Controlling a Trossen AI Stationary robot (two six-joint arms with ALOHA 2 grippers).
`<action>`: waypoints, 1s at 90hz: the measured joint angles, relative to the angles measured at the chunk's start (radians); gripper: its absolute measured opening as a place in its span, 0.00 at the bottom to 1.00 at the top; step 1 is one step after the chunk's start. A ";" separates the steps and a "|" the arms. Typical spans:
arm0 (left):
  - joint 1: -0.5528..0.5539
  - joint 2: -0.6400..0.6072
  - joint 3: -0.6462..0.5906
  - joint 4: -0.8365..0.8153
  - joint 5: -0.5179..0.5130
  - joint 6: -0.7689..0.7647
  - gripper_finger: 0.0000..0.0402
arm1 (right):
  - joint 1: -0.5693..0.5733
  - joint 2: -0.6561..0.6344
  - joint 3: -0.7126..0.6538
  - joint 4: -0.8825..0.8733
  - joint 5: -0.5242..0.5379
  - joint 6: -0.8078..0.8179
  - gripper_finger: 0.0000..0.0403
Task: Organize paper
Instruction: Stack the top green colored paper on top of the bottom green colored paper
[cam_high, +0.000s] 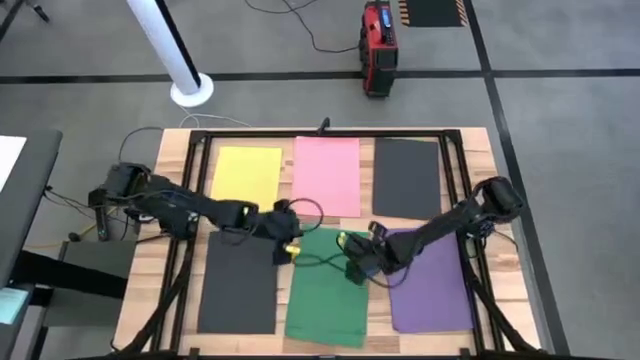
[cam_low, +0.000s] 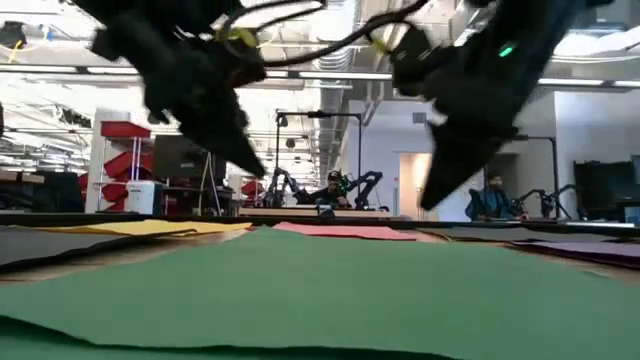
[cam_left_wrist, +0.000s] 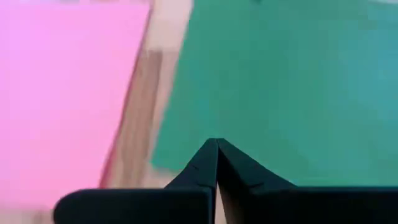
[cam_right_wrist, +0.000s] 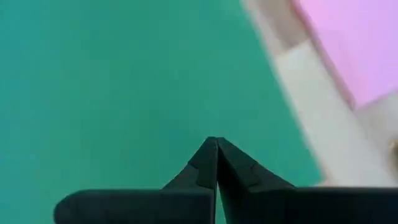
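- We see two dark, near-black arms, slim links with bulkier joint housings.
- Left tool (cam_high: 285, 243): black, small yellow marking at the wrist end, thin black cable looped alongside.
- Right tool (cam_high: 352, 262): black, same yellow tag near the wrist, black cable trailing along the forearm.
- Wrist views: each tool's fingers (cam_left_wrist: 198, 169) are matte black, wedge-shaped, tapering to a sharp tip, tips pressed together; the right tool's fingers (cam_right_wrist: 239, 168) match, mounted on a flat black crossbar.
- Low view: we spot a green indicator light on the right arm's housing.

no readable text, labels, brands or numbers on anything in view.
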 joint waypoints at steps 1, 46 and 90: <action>0.006 0.005 0.000 0.008 0.005 0.005 0.00 | -0.005 0.000 -0.003 0.007 0.002 -0.006 0.00; 0.118 0.186 0.002 0.124 0.067 0.104 0.00 | -0.186 0.004 -0.123 0.207 0.002 -0.160 0.00; 0.070 0.187 0.002 0.052 0.149 0.020 0.00 | -0.136 0.046 -0.143 0.311 -0.092 -0.137 0.00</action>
